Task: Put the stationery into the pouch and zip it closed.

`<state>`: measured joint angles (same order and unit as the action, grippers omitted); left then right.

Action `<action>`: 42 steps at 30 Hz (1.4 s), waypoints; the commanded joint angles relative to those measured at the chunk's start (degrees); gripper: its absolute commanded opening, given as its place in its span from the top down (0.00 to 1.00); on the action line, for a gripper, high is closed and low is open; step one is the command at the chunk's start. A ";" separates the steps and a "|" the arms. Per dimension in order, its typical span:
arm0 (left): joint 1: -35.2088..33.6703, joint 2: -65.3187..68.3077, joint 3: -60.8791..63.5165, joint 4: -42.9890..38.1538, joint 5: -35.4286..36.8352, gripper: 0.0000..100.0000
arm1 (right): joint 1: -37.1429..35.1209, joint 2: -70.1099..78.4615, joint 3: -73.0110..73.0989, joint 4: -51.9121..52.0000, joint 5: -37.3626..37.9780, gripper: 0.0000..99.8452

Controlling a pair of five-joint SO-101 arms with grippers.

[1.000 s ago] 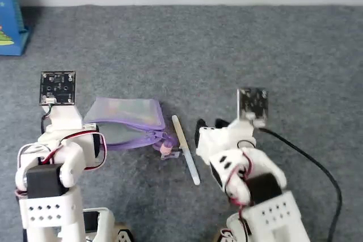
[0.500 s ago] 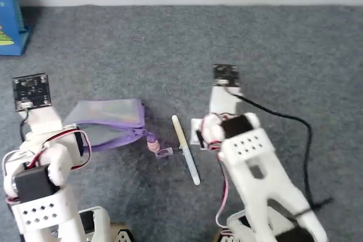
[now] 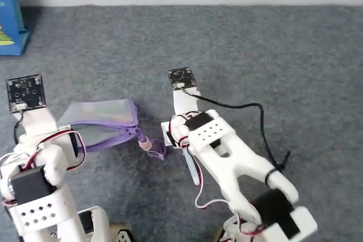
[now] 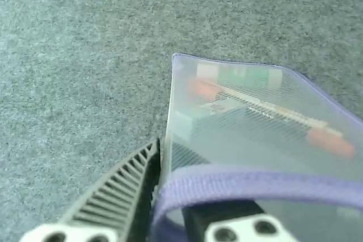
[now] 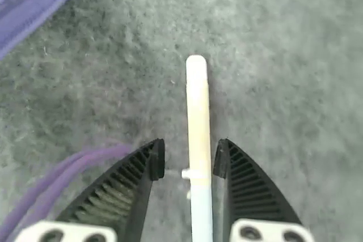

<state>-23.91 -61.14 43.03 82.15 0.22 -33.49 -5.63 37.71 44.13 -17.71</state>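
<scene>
My left gripper (image 4: 170,185) pinches the purple pouch (image 4: 249,117) by its edge. My right gripper (image 5: 189,147) sits open around the white pen (image 5: 197,100).

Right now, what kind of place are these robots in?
Probably a robot practice table, in a lab or at home; I can't tell which. Clues: a grey felt-like mat, a purple pouch holding stationery, a white pen and a blue box at the edge.

Three cameras: one fixed overhead, one on each wrist.
High view looks steeply down on the pouch (image 3: 102,120) from well above. Left wrist view sits right against the pouch, facing along it. Right wrist view looks down just beside the pouch; all three share its purple edge.
</scene>
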 commanded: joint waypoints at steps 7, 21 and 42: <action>-0.18 0.18 -1.01 -0.88 -1.05 0.99 | 1.63 7.43 -4.31 -9.01 1.85 0.85; -0.09 0.35 -0.92 -0.70 -0.79 0.99 | 4.88 16.57 -14.77 4.18 1.76 0.99; 19.16 0.44 1.01 -3.78 3.43 0.99 | 14.20 -51.82 18.81 11.82 5.45 0.99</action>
<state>-6.33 -61.23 44.62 80.22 1.89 -19.78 -41.05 54.07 55.56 -12.79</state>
